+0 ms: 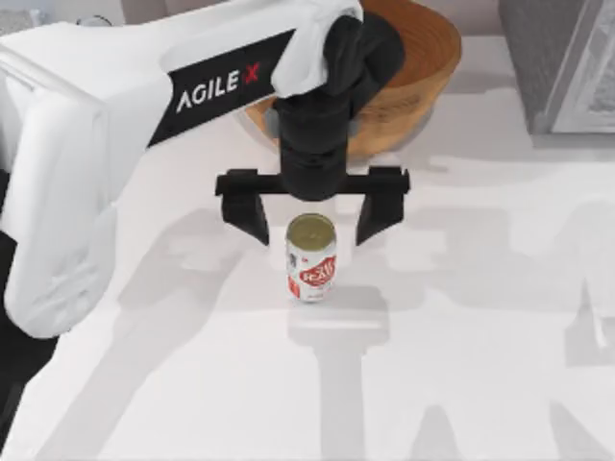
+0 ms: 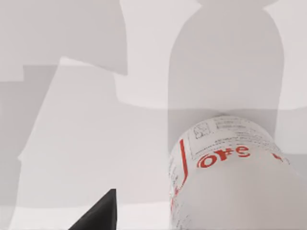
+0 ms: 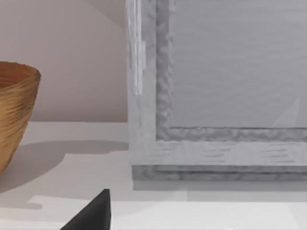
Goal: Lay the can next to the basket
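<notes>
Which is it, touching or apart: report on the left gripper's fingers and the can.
Apart. In the top view the left gripper stands open over the upright can, and white table shows between each finger and the can's sides.

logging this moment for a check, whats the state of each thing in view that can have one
small white can with red logo and dull gold top: upright on the white table, between the left gripper's fingers, no contact visible
large round brown woven basket: upright at the table's far edge, partly hidden by the left arm, contents unseen
left gripper: open, straddling the can
grey framed panel: standing beside the basket
</notes>
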